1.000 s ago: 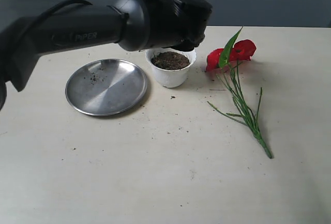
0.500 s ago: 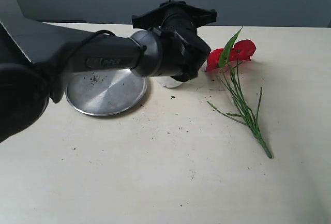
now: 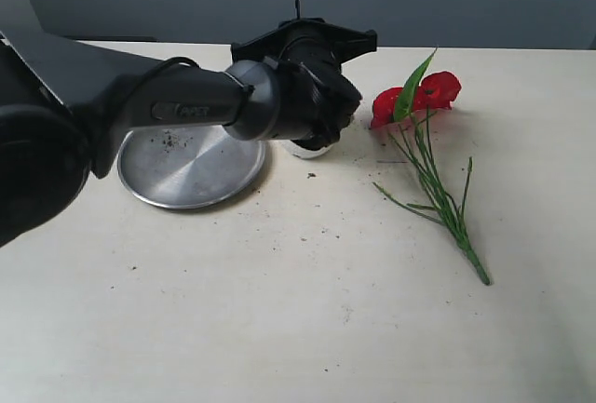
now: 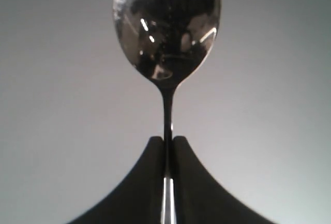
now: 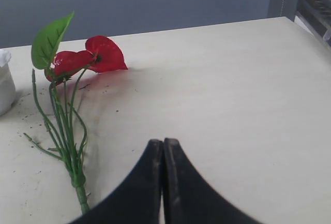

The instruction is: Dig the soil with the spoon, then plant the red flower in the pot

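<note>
- My left hand (image 4: 166,154), clamped on the spoon (image 4: 166,27), covers the pot (image 3: 305,149) at upper centre.
- My right hand (image 5: 163,154), closed and empty, points alongside the red flower (image 5: 85,61), lying stem-toward-me at its left on the table (image 3: 298,310).

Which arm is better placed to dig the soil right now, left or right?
Left. The left gripper is shut on the spoon, whose bowl is right at the pot. The right gripper is shut, holds nothing, and sits near the red flower.
</note>
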You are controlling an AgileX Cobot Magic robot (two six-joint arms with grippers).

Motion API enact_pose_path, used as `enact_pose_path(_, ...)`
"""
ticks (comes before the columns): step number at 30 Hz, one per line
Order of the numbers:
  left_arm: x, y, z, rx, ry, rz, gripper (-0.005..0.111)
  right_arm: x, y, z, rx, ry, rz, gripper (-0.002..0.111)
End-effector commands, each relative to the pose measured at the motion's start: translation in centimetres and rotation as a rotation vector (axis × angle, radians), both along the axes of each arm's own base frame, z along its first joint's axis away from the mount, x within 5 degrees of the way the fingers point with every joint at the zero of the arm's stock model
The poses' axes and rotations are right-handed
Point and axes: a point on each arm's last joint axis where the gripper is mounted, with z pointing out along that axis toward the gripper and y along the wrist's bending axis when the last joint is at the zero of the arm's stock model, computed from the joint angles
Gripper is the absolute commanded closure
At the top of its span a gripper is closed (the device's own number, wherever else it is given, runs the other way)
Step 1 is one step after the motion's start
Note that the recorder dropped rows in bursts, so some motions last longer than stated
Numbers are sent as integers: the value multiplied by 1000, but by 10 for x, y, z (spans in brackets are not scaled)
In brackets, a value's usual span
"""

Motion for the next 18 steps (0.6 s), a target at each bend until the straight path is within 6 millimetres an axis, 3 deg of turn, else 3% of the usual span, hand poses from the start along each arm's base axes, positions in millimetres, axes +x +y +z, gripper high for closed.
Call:
enact_pose_path(1,0,-4,0,-15,14,-51,106,0,0,1,-3,-15,-4,108)
enact_pose_path(5,2,-2,-3,16,41,-82,106,0,0,1,-3,-15,-4,108)
enact_pose_path(12,10,21,-14,78,86,-58,106,0,0,1,-3,-15,-4,108)
enact_pose_path(18,9,19,-19,21,101,-72,106,0,0,0,-3,-14,-4,108)
